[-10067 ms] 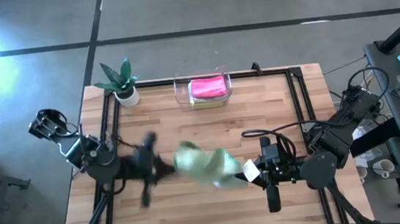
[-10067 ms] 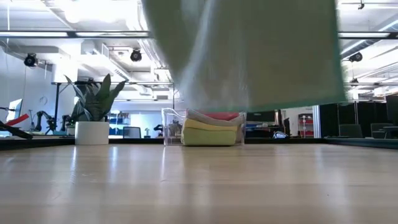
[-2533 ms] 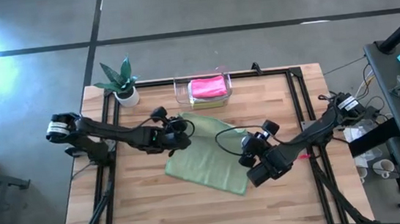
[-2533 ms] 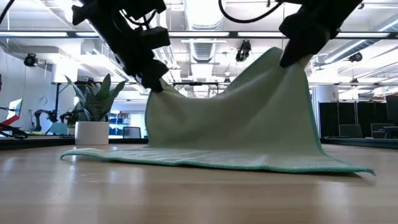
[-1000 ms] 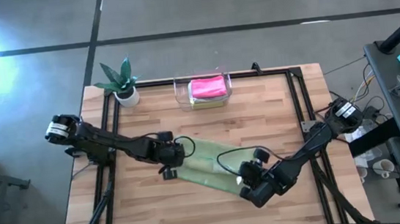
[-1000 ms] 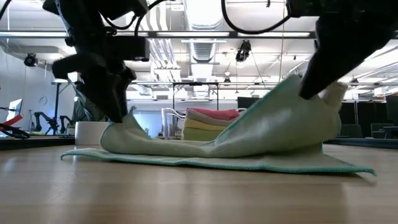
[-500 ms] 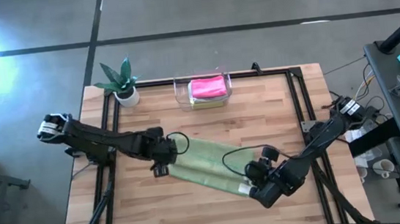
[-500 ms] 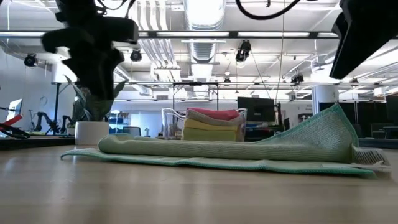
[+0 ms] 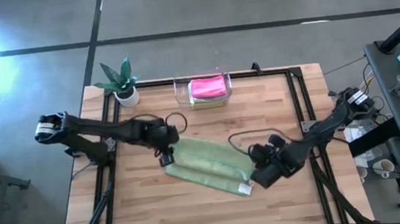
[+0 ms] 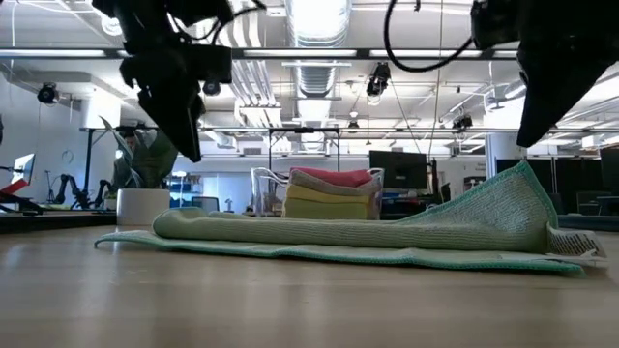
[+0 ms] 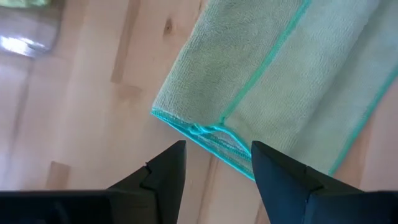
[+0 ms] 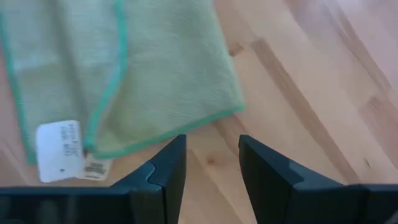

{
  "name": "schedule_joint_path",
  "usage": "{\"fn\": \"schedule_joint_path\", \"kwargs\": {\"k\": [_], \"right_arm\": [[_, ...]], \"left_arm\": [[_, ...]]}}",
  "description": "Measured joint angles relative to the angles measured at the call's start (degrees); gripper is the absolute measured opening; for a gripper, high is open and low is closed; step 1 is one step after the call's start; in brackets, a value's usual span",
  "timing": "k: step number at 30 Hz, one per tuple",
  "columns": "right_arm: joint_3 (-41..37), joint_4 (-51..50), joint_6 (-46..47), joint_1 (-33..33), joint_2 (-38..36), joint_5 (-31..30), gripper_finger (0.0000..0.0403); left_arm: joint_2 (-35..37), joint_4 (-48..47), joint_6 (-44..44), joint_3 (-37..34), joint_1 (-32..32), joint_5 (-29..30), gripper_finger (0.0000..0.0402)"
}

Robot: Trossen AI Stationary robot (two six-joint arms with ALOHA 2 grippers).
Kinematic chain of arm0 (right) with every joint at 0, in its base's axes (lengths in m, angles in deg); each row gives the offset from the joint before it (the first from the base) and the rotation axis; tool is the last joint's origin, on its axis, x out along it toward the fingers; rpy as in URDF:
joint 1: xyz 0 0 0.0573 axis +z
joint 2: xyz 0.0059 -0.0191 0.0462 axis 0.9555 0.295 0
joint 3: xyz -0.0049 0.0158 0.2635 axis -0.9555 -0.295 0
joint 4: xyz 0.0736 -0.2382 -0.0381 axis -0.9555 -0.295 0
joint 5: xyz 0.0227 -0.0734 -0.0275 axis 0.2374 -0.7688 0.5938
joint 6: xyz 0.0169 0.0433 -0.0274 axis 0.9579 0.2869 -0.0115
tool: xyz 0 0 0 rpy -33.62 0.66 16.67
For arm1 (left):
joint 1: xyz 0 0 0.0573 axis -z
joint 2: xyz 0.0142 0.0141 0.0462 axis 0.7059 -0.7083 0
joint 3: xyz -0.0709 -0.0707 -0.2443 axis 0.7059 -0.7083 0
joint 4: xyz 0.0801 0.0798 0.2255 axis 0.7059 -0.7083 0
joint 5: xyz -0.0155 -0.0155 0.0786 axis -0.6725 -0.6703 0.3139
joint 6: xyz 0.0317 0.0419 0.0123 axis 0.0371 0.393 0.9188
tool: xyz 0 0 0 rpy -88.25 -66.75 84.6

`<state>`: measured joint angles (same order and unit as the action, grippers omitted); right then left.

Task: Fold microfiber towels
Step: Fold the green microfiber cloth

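A sage green microfiber towel (image 9: pixel 209 164) lies folded into a long strip across the middle of the pale wooden slatted table (image 9: pixel 158 211), running diagonally, with a white care label (image 12: pixel 61 148) sticking out at one end. The left gripper (image 9: pixel 165 157) hangs just above the strip's end nearer the potted plant (image 9: pixel 120 81), its fingers spread apart with nothing between them. The right gripper (image 9: pixel 256 175) hovers above the opposite end, fingers likewise parted and empty. At the table's far edge a clear plastic bin (image 9: pixel 203 89) holds a stack of folded towels, a hot pink cloth (image 9: pixel 208 87) uppermost over a yellow one (image 10: pixel 324 206).
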<state>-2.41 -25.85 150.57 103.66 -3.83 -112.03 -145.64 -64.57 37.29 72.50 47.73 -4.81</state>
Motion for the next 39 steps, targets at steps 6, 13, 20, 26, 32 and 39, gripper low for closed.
{"fn": "schedule_joint_path", "kwargs": {"k": [6,13,20,26,32,39], "right_arm": [[-5.4,0.6,-0.4,-4.2,-9.6,2.3,0.0137],[-14.0,17.7,0.1,-4.9,-21.9,3.8,0.0137],[-24.8,43.6,-0.2,-5.0,-23.1,3.6,0.0137],[-26.2,46.8,-1.9,-5.0,-20.8,3.6,0.0137],[-26.2,46.8,-4.5,-5.0,-20.2,3.6,0.0137],[-26.2,46.7,-6.4,-5.1,-20.2,3.6,0.0137]], "left_arm": [[0.3,0.2,3.8,0.3,-9.0,-10.5,0.0166],[-0.4,1.8,0.5,-2.2,-13.9,-21.5,0.0166],[-1.0,11.4,-7.4,-7.8,-13.6,-23.8,0.0166],[-1.7,15.0,-15.2,-9.9,-13.6,-23.9,0.0166],[-2.9,16.7,-19.1,-9.8,-13.5,-23.7,0.0166],[-8.1,19.2,-22.1,-9.6,-12.9,-23.6,0.0166]]}}
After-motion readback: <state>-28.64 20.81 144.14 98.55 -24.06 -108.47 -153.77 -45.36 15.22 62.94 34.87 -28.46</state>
